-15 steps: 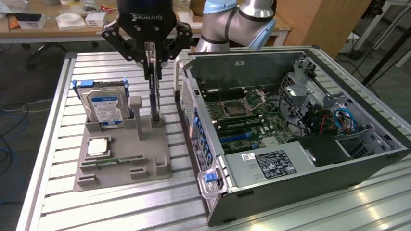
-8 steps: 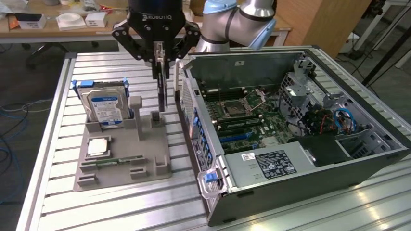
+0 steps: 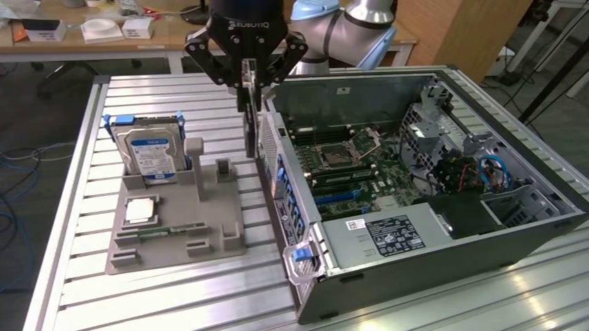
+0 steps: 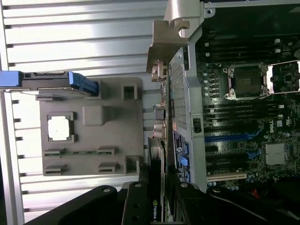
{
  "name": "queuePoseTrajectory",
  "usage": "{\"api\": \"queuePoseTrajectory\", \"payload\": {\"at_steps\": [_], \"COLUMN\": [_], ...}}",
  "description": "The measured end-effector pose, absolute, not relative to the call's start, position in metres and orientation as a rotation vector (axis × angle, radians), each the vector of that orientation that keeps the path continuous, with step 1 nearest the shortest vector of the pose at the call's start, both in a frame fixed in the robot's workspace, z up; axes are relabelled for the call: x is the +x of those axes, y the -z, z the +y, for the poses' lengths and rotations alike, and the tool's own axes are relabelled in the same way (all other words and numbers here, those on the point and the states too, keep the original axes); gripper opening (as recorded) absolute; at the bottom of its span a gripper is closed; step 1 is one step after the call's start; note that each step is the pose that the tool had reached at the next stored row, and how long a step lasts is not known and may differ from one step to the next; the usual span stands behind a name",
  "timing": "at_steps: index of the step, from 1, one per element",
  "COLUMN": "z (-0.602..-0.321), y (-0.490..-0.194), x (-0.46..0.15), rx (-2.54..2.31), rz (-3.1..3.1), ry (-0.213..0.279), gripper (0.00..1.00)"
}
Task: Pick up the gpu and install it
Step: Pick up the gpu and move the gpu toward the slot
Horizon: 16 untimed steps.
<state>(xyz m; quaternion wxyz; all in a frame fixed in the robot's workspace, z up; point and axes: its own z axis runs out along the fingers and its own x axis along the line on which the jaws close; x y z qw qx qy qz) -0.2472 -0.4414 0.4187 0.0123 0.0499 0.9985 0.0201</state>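
While hanging over the gap between the grey holder (image 3: 207, 207) and the open computer case (image 3: 432, 265), the gripper (image 3: 248, 83) is clamping the gpu (image 3: 250, 127) by its top edge in the exterior view, with the card dangling upright. Wrist view: the gripper (image 4: 158, 206) is pinching the gpu (image 4: 157, 178) edge-on, just beside the case's rear wall (image 4: 180, 93), possibly touching it; hard to tell. Risk: the card's lower edge is sitting close enough to snag that wall, or to swing in the pinch and miss the motherboard (image 4: 243, 117) slot.
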Motion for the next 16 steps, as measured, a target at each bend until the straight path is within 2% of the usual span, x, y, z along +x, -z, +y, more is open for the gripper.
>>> {"api": "queuePoseTrajectory", "payload": {"at_steps": [16], "z": [-0.441], "y": [-0.419], "x": [-0.21], "rx": [0.156], "rz": [3.113], "ry": [-0.063], "gripper": [0.26]}}
